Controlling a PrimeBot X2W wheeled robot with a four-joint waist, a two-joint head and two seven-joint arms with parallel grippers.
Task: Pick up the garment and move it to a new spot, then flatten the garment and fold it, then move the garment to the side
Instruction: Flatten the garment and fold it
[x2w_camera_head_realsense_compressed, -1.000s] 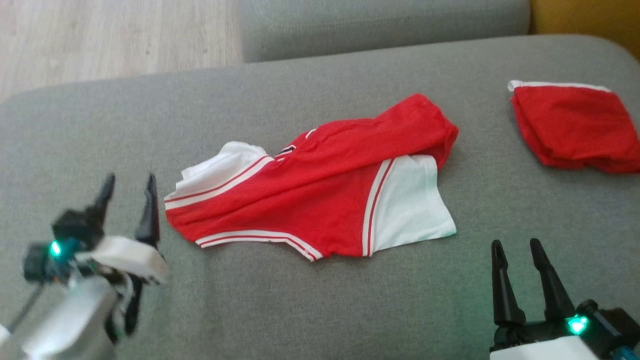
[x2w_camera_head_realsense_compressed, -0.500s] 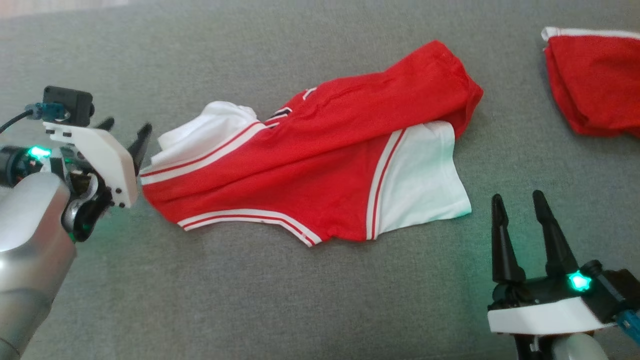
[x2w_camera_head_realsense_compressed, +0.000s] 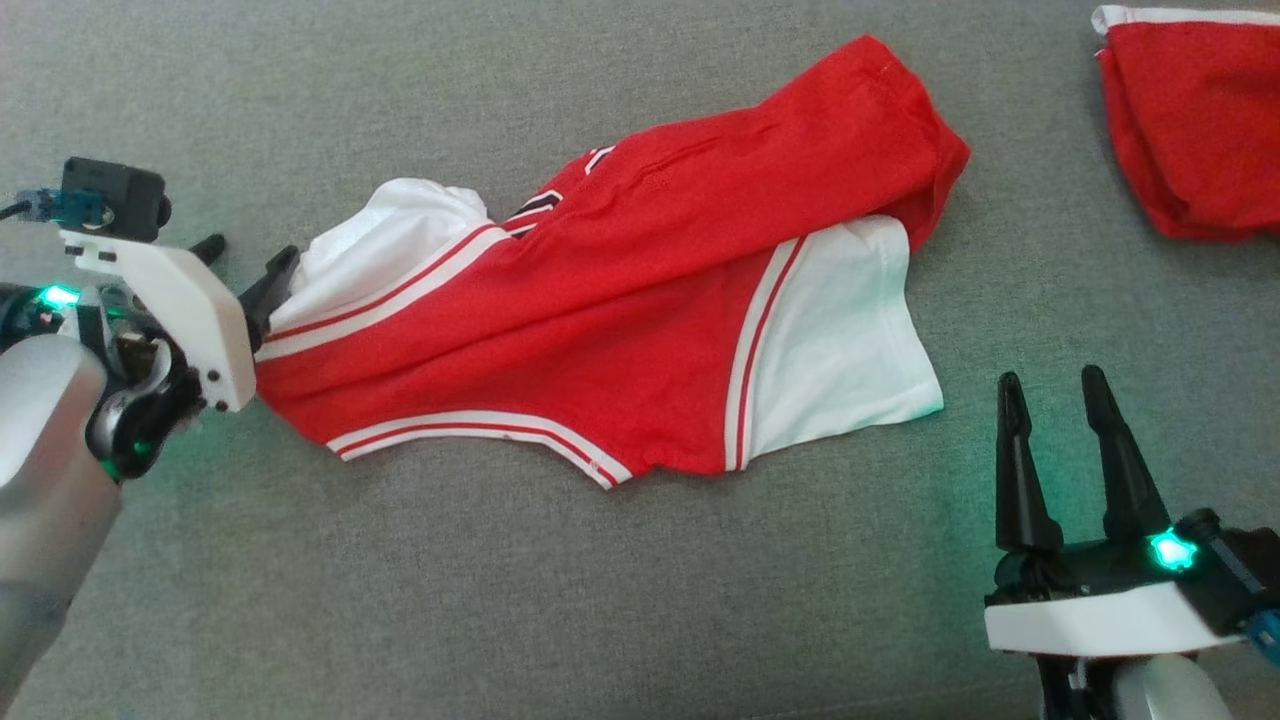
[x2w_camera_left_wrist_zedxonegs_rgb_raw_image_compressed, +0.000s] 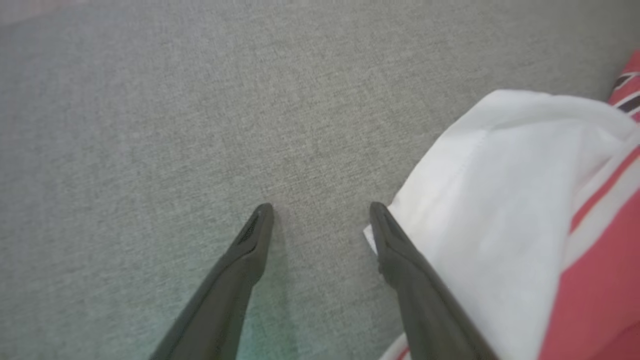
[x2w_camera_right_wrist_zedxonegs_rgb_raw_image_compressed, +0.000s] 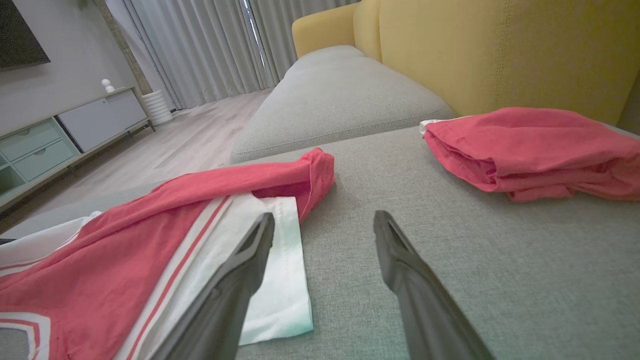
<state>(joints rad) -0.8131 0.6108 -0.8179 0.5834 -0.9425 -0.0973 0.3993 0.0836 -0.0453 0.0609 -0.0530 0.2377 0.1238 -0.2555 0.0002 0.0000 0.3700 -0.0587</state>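
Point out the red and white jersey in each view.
Head view: the jersey sprawls across the centre.
Left wrist view: at the right edge, with a white sleeve nearest the camera.
Right wrist view: lower left, spreading toward the middle.
Shared landmark: the grey cushion under it.

The left gripper (x2w_camera_head_realsense_compressed: 247, 256) is being held at the left edge, jaws spread, its fingers being pointed up and rightward above the pale forearm (x2w_camera_head_realsense_compressed: 40, 450). The right gripper (x2w_camera_head_realsense_compressed: 1050, 378) is being held at the lower right, jaws spread, fingers upward.
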